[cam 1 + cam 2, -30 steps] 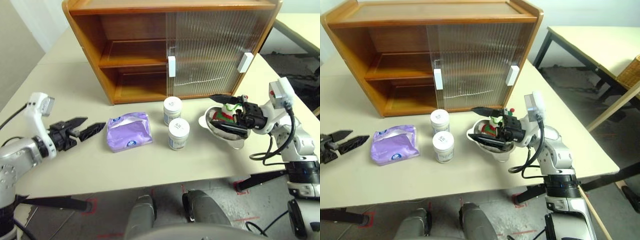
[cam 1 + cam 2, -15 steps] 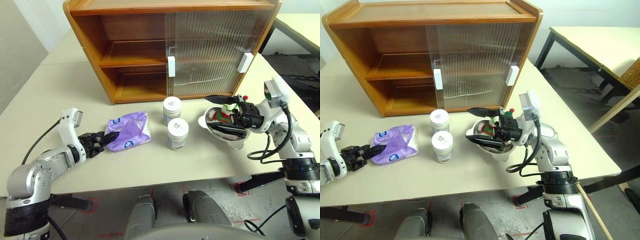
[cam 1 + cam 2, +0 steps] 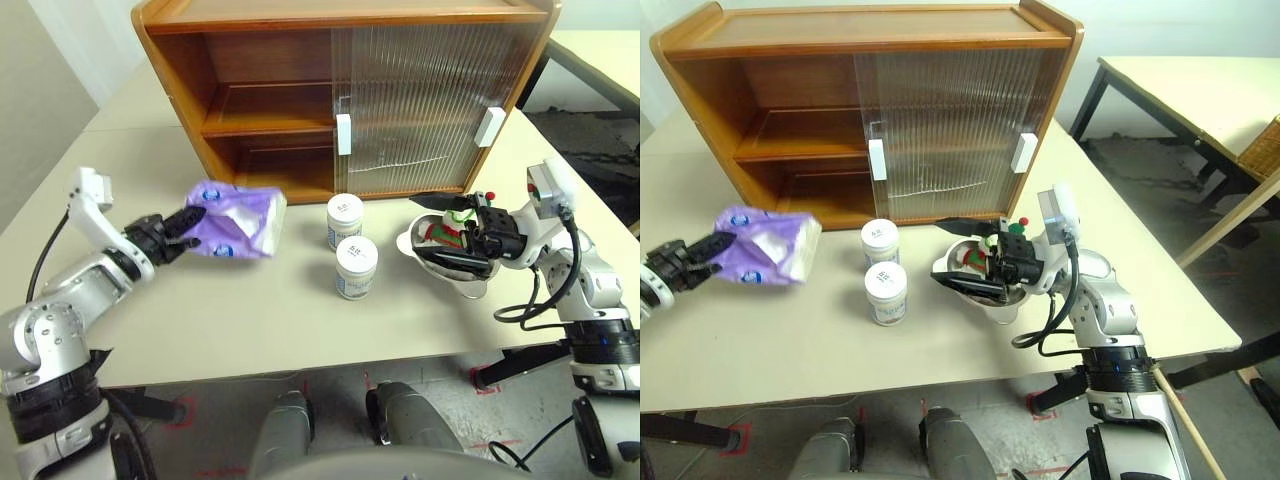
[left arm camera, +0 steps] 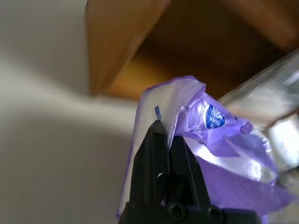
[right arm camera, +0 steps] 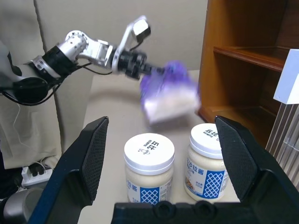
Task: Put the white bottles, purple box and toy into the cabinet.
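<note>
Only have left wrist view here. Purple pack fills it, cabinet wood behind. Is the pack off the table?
Observer: Yes. The purple box hangs clear of the table, pinched at one end by the shut left tool.
Operator: Which side of the cabinet is open?
Observer: The cabinet has both shelves bare on the robot's left; the ribbed sliding doors cover the right.
Operator: Bottles in the way?
Observer: The two white bottles stand on the table in front of the doors, to the right of the box.
Operator: Right arm?
Observer: The right tool is open above a steel bowl holding the toy.
</note>
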You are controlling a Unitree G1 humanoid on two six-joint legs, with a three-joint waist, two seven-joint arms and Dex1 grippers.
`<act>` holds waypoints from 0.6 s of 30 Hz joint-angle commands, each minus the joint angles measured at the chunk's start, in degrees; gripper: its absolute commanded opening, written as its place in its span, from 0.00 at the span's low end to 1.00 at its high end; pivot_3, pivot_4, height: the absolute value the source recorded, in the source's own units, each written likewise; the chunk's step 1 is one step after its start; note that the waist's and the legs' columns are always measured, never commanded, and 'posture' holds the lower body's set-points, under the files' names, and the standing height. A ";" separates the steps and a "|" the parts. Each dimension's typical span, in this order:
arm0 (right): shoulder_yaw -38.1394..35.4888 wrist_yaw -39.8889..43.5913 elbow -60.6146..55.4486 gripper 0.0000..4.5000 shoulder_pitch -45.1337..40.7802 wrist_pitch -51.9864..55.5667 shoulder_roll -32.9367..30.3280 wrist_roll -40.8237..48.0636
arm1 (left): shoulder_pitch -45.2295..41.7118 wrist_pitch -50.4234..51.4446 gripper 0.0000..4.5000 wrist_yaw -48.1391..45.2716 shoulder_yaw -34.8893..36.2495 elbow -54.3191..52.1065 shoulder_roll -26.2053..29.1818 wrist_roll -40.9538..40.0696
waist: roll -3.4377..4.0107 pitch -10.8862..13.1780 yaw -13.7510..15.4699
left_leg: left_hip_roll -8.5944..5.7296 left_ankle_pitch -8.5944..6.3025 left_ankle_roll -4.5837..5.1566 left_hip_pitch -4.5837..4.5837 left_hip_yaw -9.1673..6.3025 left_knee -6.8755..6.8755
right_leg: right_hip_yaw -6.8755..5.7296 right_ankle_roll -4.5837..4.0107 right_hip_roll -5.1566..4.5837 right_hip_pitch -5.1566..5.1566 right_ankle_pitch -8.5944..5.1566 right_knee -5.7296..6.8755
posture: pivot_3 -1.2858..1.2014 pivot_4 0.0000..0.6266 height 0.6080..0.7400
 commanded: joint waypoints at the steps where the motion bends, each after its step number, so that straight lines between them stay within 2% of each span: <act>1: 0.82 0.40 0.74 1.00 -0.95 -0.54 0.37 -0.84 | -4.07 0.15 0.00 4.61 1.57 -1.23 -2.14 -4.65 | -0.01 0.00 0.14 | -0.13 0.00 0.01 0.00 0.01 0.01 | 0.01 0.00 0.03 0.01 0.00 -0.01 | 0.46 0.12 1.00; 10: 0.69 0.24 1.21 1.00 -1.69 -0.38 1.12 -0.92 | -14.77 -7.27 0.00 15.03 -2.79 1.11 -10.35 -4.31 | -0.08 0.04 0.62 | -0.23 0.03 0.04 0.34 0.14 0.19 | 0.06 0.18 0.40 0.52 -0.02 -0.03 | 0.46 0.12 1.00; 13: 0.66 -0.21 0.55 1.00 -1.30 -0.17 1.42 -0.89 | -17.60 -10.49 0.00 16.32 -4.69 3.12 -11.78 -2.56 | -0.18 0.11 0.66 | -0.23 0.07 0.05 0.59 0.17 0.20 | 0.06 0.68 0.42 0.76 -0.26 -0.04 | 0.46 0.12 1.00; 18: 0.62 -0.71 -0.24 1.00 -0.56 -0.16 1.52 -0.84 | -22.58 -14.73 0.00 17.85 -7.05 7.96 -12.69 -0.06 | -0.27 0.16 0.67 | -0.29 0.07 0.05 0.98 0.20 0.20 | 0.07 0.74 0.44 1.20 -0.29 -0.06 | 0.46 0.12 1.00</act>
